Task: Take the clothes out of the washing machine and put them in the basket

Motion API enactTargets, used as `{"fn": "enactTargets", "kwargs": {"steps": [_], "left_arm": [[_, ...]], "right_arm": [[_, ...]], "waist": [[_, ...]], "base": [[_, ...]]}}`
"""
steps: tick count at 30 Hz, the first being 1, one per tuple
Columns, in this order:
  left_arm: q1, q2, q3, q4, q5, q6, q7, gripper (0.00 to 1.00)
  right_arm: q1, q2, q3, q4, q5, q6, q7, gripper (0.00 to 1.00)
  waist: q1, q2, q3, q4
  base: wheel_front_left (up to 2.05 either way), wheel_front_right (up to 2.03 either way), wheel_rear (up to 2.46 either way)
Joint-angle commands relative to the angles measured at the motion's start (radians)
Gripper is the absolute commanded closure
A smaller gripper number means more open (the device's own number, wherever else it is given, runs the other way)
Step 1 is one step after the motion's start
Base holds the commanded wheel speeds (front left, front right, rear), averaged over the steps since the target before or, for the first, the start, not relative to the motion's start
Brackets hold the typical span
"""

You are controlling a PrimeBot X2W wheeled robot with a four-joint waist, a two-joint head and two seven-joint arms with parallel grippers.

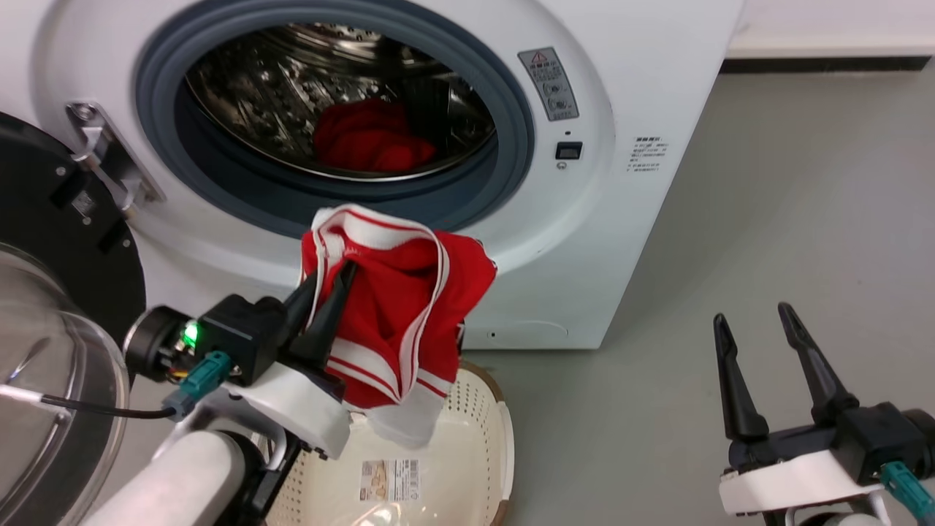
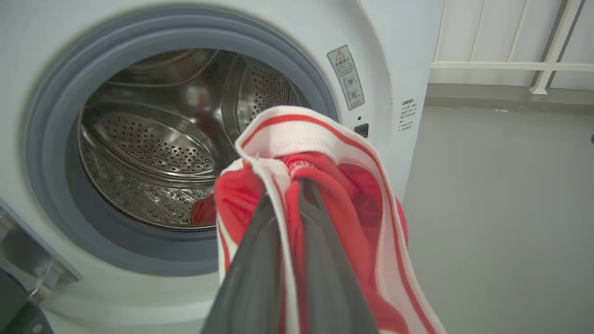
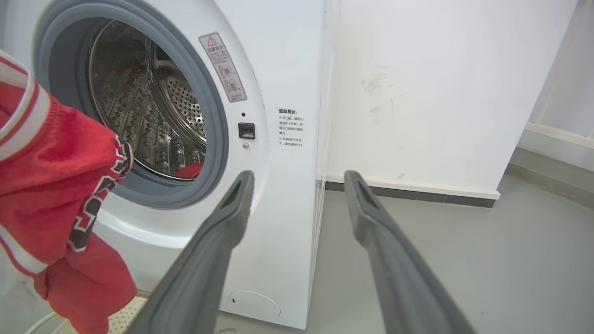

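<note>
the basket (image 1: pixel 501 431) sits low and close, and just above its far side the left gripper (image 1: pixel 330 281) is clenched on a red garment (image 1: pixel 409 292); the right gripper (image 1: pixel 752 314) hangs with fingers spread, holding nothing. i'd carry the garment over the basket's middle and lower it before letting go, so the trailing hem clears the rim. beyond, a second red piece (image 1: pixel 372 139) lies in the washer (image 1: pixel 621 219).

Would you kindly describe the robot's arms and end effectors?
The left end effector and right end effector each have two long tapered dark fingers, a black body, white wrist housing and teal connector. The left adds a green light, black cable and pale forearm.
</note>
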Motion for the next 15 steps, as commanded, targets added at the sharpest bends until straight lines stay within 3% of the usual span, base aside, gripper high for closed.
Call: {"fn": "enactTargets", "kwargs": {"steps": [1,15], "left_arm": [[0.020,-0.012,-0.004,0.023,-0.007,0.001,-0.016,1.00],[-0.025,-0.138,-0.085,0.431,-0.005,-0.086,-0.108,1.00]], "right_arm": [[-0.023,0.001,-0.002,-0.008,-0.003,-0.001,-0.003,0.00],[-0.143,0.001,-0.017,-0.039,-0.007,-0.001,-0.003,0.00]], "waist": [[0.0000,-0.0001,0.037,-0.007],[0.0000,-0.0001,0.282,-0.060]], "base": [[0.00,0.00,0.00],[0.00,0.00,0.00]]}}
